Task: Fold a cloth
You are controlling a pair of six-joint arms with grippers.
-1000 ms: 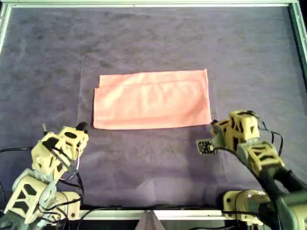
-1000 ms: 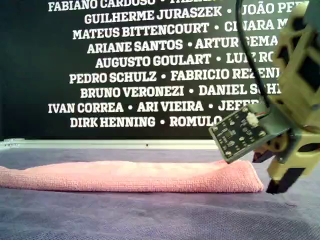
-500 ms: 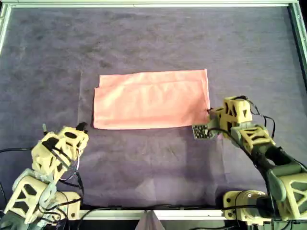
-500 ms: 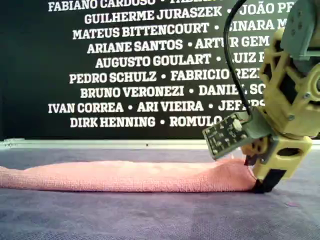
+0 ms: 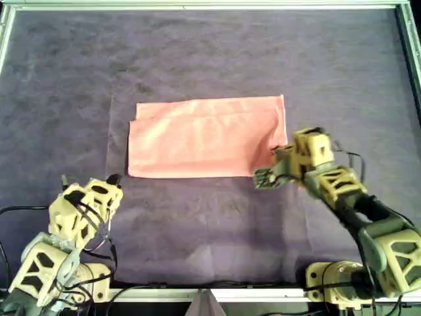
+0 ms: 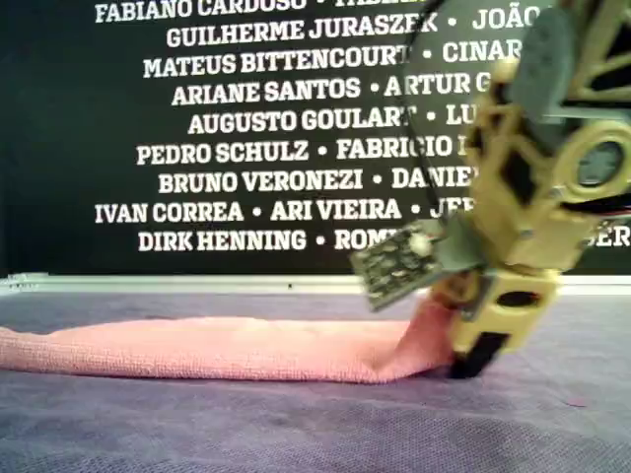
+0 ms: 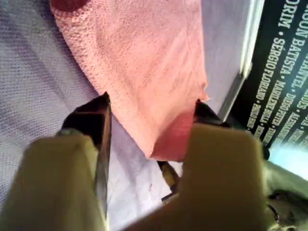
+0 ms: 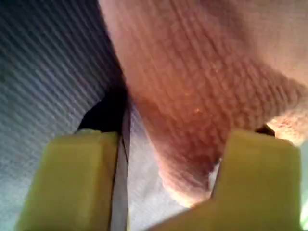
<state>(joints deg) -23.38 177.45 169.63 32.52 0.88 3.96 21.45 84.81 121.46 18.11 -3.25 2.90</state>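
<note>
We see the cloth [image 5: 197,138] folded mid-mat [image 5: 210,52]. Its corner has just bunched inward and risen. My first gripper [image 5: 276,157] slid under it, jaws apart, so we judge the pinch is next. My second gripper [image 5: 110,181] hangs apart, off the cloth.

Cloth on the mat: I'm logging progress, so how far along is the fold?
Done: the cloth lies as a layered rectangle, apparently folded once. In hand: my second end effector is at one corner, which the exterior view shows raised off the mat; whether the jaws have closed is unclear. Left: carrying that corner across. My first end effector hovers open, off the cloth.
</note>
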